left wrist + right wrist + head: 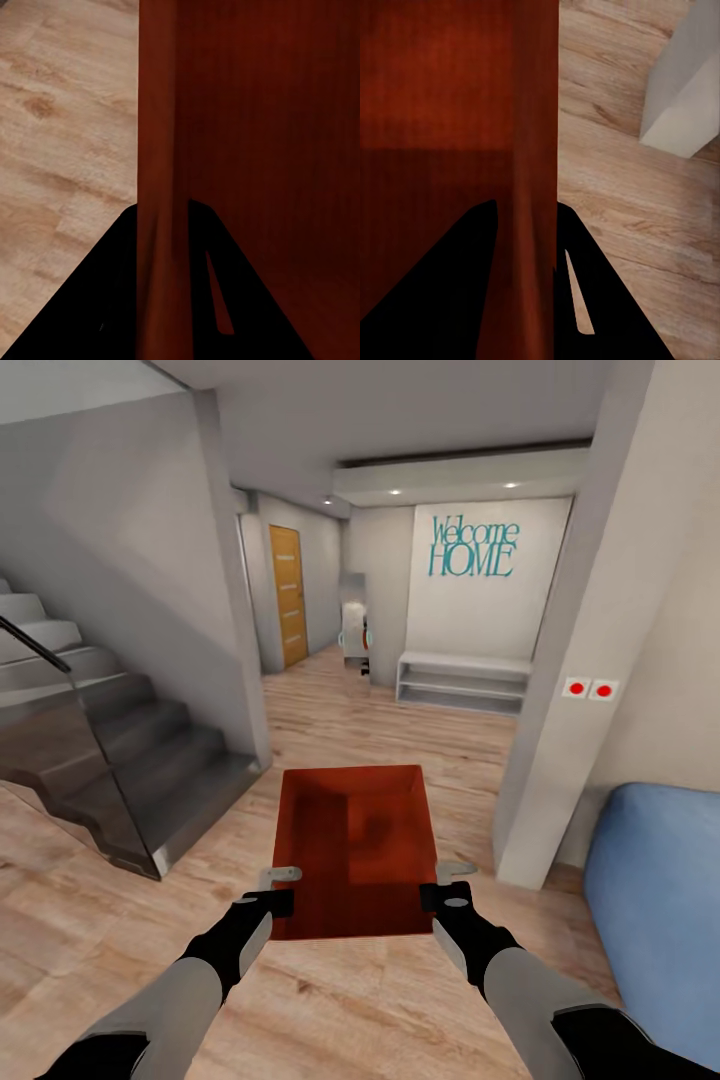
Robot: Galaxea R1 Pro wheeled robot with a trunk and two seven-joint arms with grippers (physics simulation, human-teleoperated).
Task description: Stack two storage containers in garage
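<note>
One red-orange rectangular storage container (355,850) with low straight walls is carried in front of the robot, held level above the light wood-plank floor (420,1000). The left gripper (272,890) grasps its left wall and the right gripper (448,885) its right wall; in each wrist view the red wall (161,225) runs between the two black fingers (97,300), so both sets of jaws are clenched on the container. The box looks empty, its flat bottom darker in patches. To the left rise grey stairs (110,730) behind a glass panel. Ahead, a hallway leads to an orange wooden door (287,595) and a white wall with teal "Welcome HOME" lettering (473,546) over a low white shelf (463,682). A blue cushioned seat (655,900) sits at the right, beside a pale wall corner (682,97).
</note>
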